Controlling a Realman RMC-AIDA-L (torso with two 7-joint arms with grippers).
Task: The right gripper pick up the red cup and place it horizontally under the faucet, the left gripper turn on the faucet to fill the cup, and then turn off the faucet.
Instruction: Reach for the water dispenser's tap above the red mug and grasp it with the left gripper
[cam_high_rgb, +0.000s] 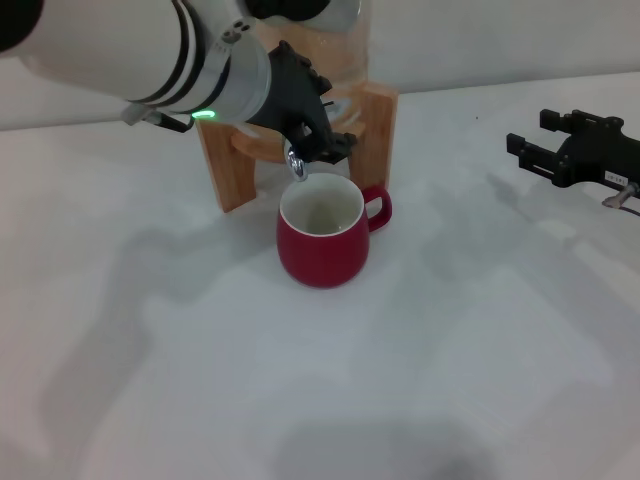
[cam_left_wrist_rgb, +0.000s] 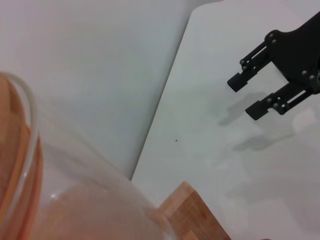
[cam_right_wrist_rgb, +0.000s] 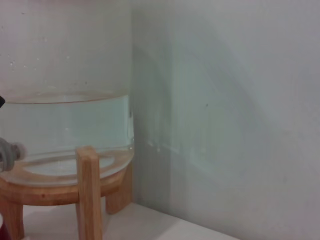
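Observation:
The red cup (cam_high_rgb: 322, 240) stands upright on the white table, handle pointing right, directly below the chrome faucet (cam_high_rgb: 297, 165). The faucet is fixed to a clear glass jar (cam_high_rgb: 352, 40) on a wooden stand (cam_high_rgb: 225, 165). My left gripper (cam_high_rgb: 318, 138), on the green-lit arm, is closed over the top of the faucet and hides its lever. I see no stream of water. My right gripper (cam_high_rgb: 527, 130) is open and empty at the far right, well away from the cup. It also shows in the left wrist view (cam_left_wrist_rgb: 244, 96), with its fingers apart.
The jar (cam_right_wrist_rgb: 65, 125) holds water partway up and rests on the stand (cam_right_wrist_rgb: 88, 190) near the back wall. The white table (cam_high_rgb: 450, 380) stretches in front of and to the right of the cup.

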